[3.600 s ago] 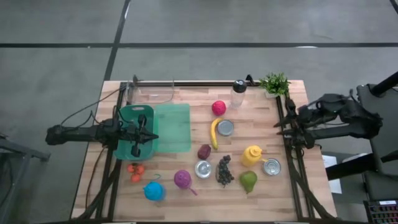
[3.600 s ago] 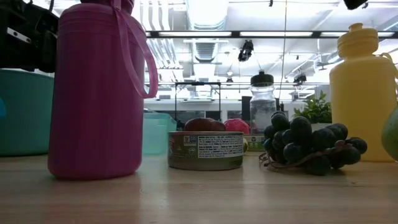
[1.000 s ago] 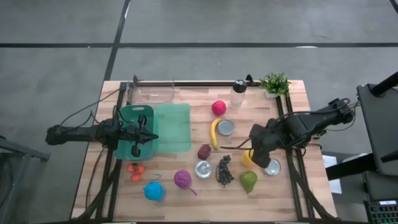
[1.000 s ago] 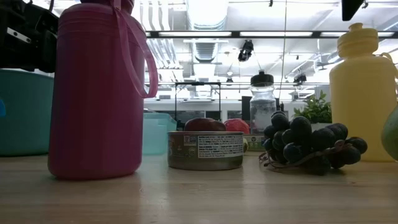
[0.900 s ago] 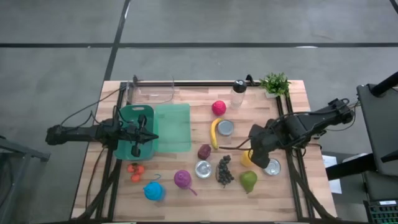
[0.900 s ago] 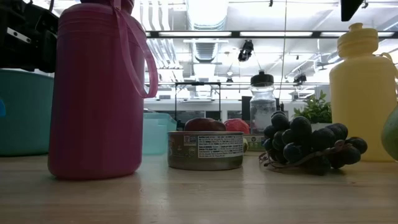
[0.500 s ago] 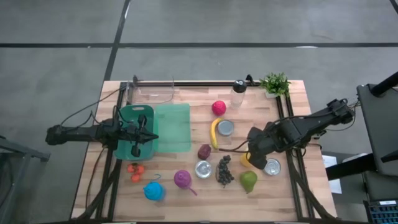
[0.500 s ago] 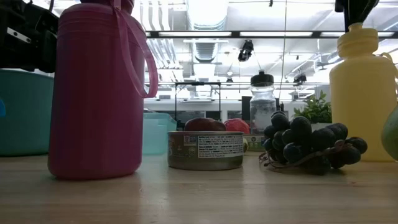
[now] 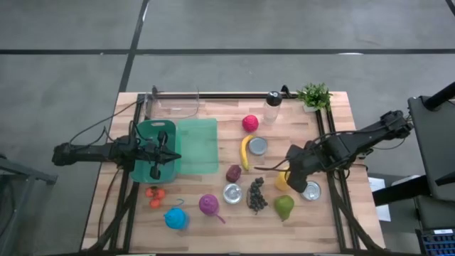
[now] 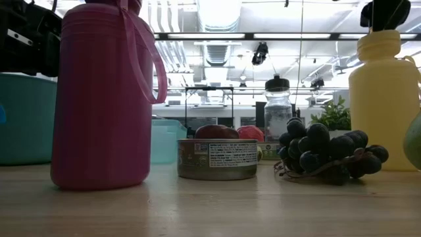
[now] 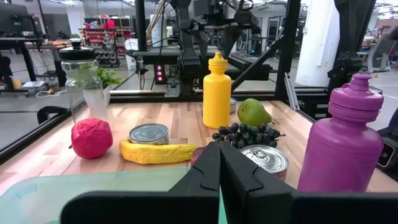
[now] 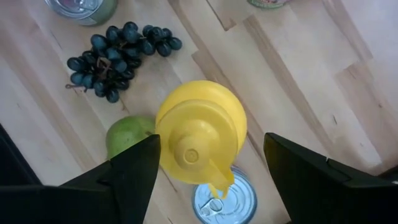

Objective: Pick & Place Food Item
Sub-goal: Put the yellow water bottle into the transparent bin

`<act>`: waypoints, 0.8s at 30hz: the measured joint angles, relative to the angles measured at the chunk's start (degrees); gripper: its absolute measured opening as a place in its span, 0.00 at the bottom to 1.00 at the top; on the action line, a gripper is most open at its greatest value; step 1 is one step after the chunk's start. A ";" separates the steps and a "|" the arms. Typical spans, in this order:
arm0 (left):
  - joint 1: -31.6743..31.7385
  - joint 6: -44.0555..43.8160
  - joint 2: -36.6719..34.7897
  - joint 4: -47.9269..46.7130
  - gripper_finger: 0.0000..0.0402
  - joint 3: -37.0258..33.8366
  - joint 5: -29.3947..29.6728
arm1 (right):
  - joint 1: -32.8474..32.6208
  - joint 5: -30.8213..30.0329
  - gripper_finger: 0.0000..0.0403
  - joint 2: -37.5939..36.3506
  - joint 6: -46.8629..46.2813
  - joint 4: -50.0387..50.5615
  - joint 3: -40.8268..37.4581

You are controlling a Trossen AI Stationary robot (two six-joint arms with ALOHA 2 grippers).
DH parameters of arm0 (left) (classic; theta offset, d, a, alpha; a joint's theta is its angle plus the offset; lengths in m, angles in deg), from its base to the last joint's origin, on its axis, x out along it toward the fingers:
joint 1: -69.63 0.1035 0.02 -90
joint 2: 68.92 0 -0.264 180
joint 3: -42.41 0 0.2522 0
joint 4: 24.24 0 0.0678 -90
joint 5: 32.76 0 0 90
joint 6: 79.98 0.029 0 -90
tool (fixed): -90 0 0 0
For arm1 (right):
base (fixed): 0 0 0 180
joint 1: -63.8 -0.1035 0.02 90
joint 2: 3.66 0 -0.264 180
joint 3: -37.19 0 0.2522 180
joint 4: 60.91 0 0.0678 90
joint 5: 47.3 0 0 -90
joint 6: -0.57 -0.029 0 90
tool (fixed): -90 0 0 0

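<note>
My right gripper (image 12: 205,155) hangs directly above the yellow bottle (image 12: 200,130), fingers spread either side of its cap, not touching it. Bottle stands upright near the counter's (image 9: 213,107) right edge, between grapes (image 9: 256,193), pear (image 9: 284,207) and a can (image 9: 311,190). Left gripper (image 11: 219,163) clenched, empty, over the green bin (image 9: 146,131) at the left edge
</note>
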 joint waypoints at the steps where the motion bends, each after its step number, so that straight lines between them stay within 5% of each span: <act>1: 0.01 0.02 0.00 0.00 0.00 0.00 0.00 | 0.00 -0.03 0.71 -0.06 -0.02 -0.27 -0.26; 24: -0.01 0.01 0.00 0.00 0.00 0.01 -0.01 | 0.07 -1.03 0.71 -0.29 0.11 0.05 0.21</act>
